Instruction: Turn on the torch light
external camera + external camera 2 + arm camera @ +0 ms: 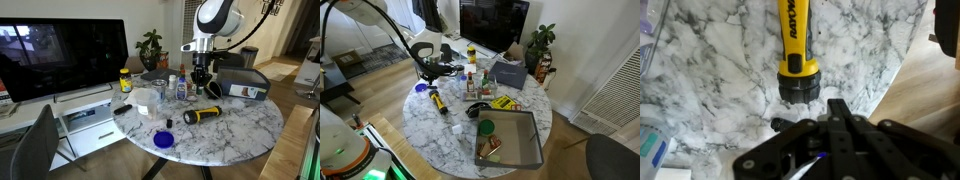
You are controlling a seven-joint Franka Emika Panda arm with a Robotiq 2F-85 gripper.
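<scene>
Over the round marble table [235, 135], the gripper [838, 104] hangs with its fingers pointing down. Wrist view: the two black fingers [845, 118] meet at their tips. Jaws are drawn together with nothing between them. In an exterior view the gripper [201, 90] sits clear above the tabletop, with no contact seen with any object.

The torch light [797, 45] lies flat on the marble just beyond the fingertips. One black end is toward the gripper and the yellow body runs away from it. In an exterior view the torch light [203, 115] rests right of the table's centre, nearer than the gripper. Whether it is lit: cannot tell.

Surface: white marble with grey veining.
- A cluster of bottles [180, 87] stands farther back.
- A blue lid [163, 140] lies near the front edge, left of the torch.
- A grey box [243, 82] sits at the far right.

Room:
- A dark monitor [65, 55] stands at far left.
- A potted plant [150, 45] is behind the table.
- Wood floor [930, 90] shows past the table edge.
</scene>
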